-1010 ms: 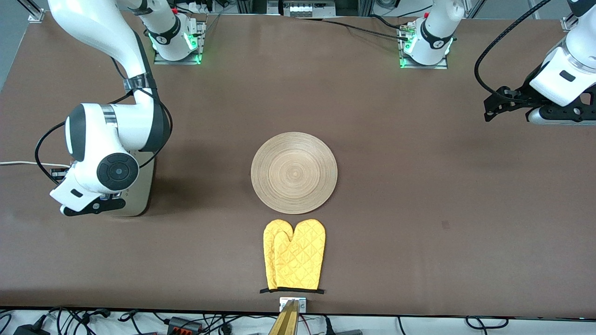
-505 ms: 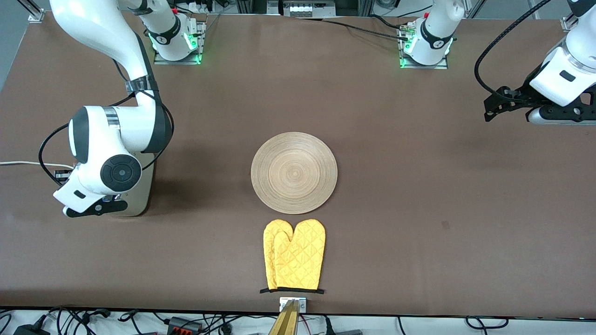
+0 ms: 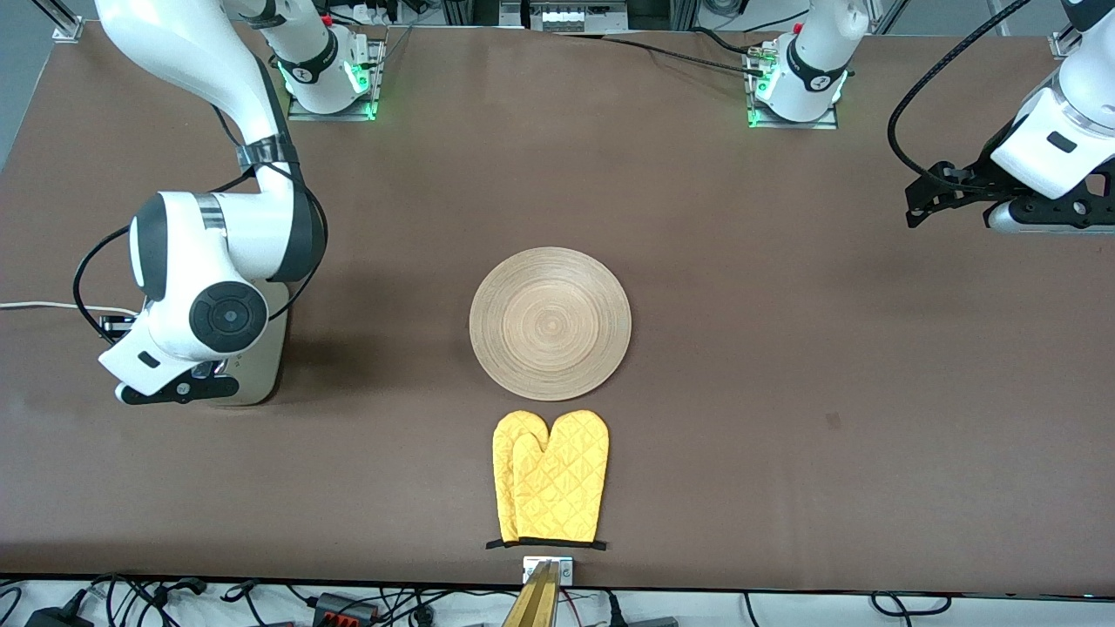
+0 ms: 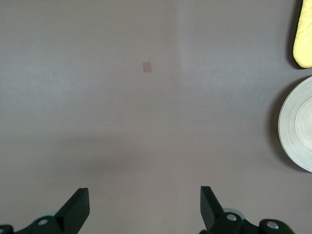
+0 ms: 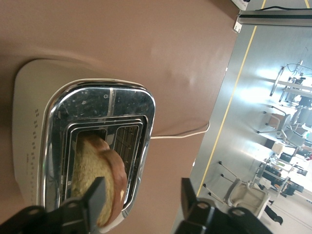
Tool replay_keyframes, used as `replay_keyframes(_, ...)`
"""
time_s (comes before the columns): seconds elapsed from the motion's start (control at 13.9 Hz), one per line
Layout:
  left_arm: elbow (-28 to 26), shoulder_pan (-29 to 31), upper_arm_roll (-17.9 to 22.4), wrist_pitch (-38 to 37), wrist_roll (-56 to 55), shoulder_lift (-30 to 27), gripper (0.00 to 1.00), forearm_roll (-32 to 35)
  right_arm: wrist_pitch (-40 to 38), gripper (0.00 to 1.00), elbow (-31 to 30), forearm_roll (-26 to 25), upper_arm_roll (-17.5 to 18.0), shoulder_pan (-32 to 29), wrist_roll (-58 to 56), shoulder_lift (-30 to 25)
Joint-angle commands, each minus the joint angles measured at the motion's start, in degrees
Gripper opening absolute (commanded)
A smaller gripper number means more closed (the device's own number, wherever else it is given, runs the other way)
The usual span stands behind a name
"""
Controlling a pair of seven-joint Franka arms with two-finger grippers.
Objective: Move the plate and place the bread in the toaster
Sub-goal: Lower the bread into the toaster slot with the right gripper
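- We see a brown table (image 3: 784, 348) with cables (image 3: 348, 601) along its near edge.
- In the right wrist view, a grey floor (image 5: 253, 146) carries a yellow line (image 5: 233, 92); chairs (image 5: 273, 122) stand there.

a wide table covered in matte brown sheeting (image 3: 740, 366) carries everything. a large round pale-wood plate with ring grain (image 3: 550, 322) lies at its middle. a pair of quilted yellow oven mitts (image 3: 549, 477) lies nearer the front camera, just beside the plate. a boxy cream-sided toaster with a chrome top (image 5: 63, 146) stands toward the right arm's end, its white cord (image 3: 35, 306) trailing off the table.
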Motion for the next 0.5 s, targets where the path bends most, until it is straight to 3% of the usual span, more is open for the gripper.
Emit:
replay_keyframes(0.0,1.7,-0.6,0.6,-1.3,-0.4,0.6,1.0,-0.6,-0.8,1.0,-0.3,0.9,0.2,0.1,1.0,-2.0)
replay_keyframes(0.14,1.7,-0.6,0.6,-1.3,-0.4,0.6,1.0,-0.6,-2.8,1.0,0.2,2.3,0.3,0.1,1.0,-3.0)
replay_keyframes(0.29,1.7,-0.6,0.6,-1.3,-0.3,0.6,1.0,-0.6,-4.2,1.0,1.8,10.0,-0.4,-0.5,1.1,-4.8)
replay_keyframes(0.43,1.7,-0.6,0.6,-1.3,-0.4,0.6,1.0,-0.6,-4.5,1.0,1.8,14.0,-0.7,-0.9,1.1,-6.9)
